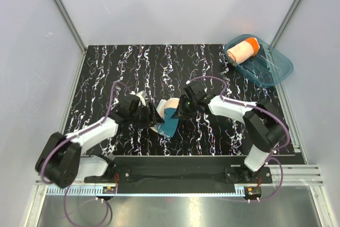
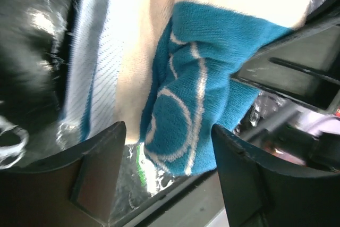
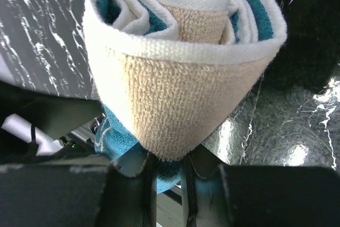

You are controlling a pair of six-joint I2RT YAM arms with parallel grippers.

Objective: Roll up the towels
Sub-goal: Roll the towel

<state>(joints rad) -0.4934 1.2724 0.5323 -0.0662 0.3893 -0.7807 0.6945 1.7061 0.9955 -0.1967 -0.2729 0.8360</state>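
— Between the right gripper's (image 3: 169, 166) fingertips, the rolled teal towel (image 3: 180, 94) is pinched by its end. Meanwhile the left gripper (image 2: 169, 131) gapes wide, holding nothing.
— yep, roll's mid worktop (image 1: 106, 67), near the front edge. The orange towel (image 1: 241, 51) sits in the tub (image 1: 276, 70), far right corner.

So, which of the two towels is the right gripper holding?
The teal-blue towel with cream patches; the orange towel lies rolled at the teal tub's edge.

A bench (image 1: 106, 67) topped with a black sheet veined in white is seen between pale walls (image 1: 32, 51). A translucent teal tub (image 1: 273, 72) is set at the far right corner, overhanging the sheet's edge.
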